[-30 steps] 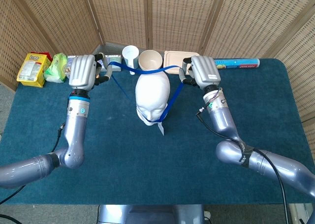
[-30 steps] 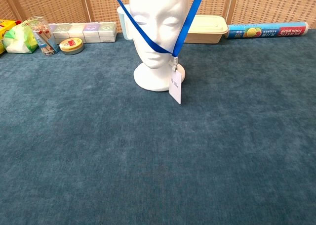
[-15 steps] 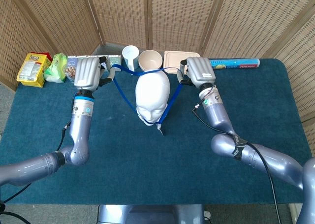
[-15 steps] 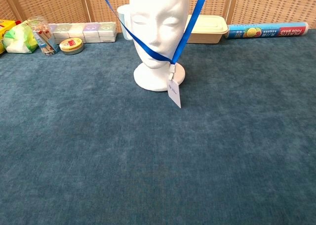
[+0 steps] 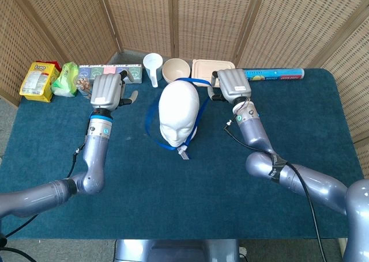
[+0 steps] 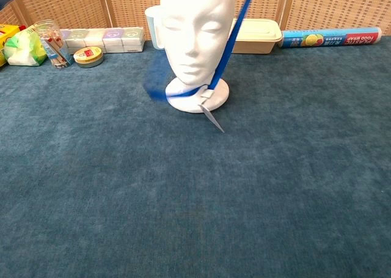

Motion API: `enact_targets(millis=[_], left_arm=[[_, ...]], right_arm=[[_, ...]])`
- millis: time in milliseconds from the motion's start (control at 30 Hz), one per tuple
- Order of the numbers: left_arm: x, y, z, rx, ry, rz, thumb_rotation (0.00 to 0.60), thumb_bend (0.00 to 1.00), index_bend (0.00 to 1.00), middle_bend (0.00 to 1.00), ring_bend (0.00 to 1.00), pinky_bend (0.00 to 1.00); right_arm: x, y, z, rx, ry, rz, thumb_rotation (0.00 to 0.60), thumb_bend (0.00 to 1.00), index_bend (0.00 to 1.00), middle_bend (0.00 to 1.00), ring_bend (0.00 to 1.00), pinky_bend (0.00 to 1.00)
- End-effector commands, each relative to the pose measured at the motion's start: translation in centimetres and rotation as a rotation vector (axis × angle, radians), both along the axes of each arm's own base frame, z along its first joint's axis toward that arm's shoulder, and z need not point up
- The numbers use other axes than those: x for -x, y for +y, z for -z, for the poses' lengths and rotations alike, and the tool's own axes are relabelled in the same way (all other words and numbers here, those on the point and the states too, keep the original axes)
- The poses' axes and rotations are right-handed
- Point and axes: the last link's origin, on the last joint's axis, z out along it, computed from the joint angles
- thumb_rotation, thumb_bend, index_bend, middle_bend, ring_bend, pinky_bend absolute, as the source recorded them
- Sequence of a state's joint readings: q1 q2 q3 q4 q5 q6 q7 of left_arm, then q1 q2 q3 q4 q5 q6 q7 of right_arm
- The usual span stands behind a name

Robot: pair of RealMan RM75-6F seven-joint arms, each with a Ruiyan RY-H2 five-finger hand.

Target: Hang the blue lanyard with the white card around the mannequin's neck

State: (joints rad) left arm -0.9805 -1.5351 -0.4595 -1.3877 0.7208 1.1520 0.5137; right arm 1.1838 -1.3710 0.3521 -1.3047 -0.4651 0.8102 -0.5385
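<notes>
Head view: right hand (image 5: 232,84) fingers pinch flat blue lanyard (image 5: 151,124) beside smooth mannequin (image 5: 178,107); left hand (image 5: 106,90) fingers apart

back row: yellow packet (image 5: 38,81); green bag (image 5: 65,79) | white cup (image 5: 153,67); bowl (image 5: 176,70); lidded container (image 5: 213,68); foil roll (image 5: 275,74)

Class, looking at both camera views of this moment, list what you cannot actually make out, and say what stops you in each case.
- Blue lanyard left side: motion-blurred in the chest view.
- Both hands: outside the chest view's frame.
- White card: seen edge-on, print unreadable.
- Mannequin face: hidden from above in the head view.
</notes>
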Motion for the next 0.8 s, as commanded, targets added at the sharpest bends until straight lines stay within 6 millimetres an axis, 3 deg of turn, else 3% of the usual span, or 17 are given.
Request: enact_targets(millis=[33, 200, 400, 467, 800], left_arm=[[0.2, -0.1, 0.0, 0.011, 0.007, -0.004, 0.52, 0.24, 0.32, 0.6, 0.55, 0.73], [0.2, -0.2, -0.2, 0.021, -0.005, -0.003, 0.52, 0.22, 0.31, 0.51, 0.44, 0.56], [0.8, -0.7, -1.0, 0.029, -0.026, -0.001, 0.52, 0.2, 0.3, 0.48, 0.4, 0.48], [1.2, -1.1, -1.3, 0.037, -0.032, -0.001, 0.518, 0.2, 0.3, 0.48, 0.39, 0.46], [5.6, -4.6, -2.7, 0.043, -0.046, 0.001, 0.525, 0.21, 0.3, 0.48, 0.39, 0.46]], right_arm=[[0.1, 0.1, -0.1, -0.004, 0.017, 0.002, 0.338, 0.51, 0.4, 0.76, 1.0, 1.0], [0.0, 0.3, -0.3, -0.016, 0.011, 0.002, 0.304, 0.48, 0.4, 0.65, 0.85, 0.95], [0.0, 0.9, -1.2, -0.043, -0.084, 0.011, 0.28, 0.46, 0.39, 0.52, 0.62, 0.68], [0.2, 1.1, -1.8, -0.041, -0.119, 0.009, 0.278, 0.46, 0.39, 0.5, 0.58, 0.64], [2.3, 3.6, -4.5, 0.011, -0.285, -0.049, 0.282, 0.46, 0.41, 0.49, 0.57, 0.61]])
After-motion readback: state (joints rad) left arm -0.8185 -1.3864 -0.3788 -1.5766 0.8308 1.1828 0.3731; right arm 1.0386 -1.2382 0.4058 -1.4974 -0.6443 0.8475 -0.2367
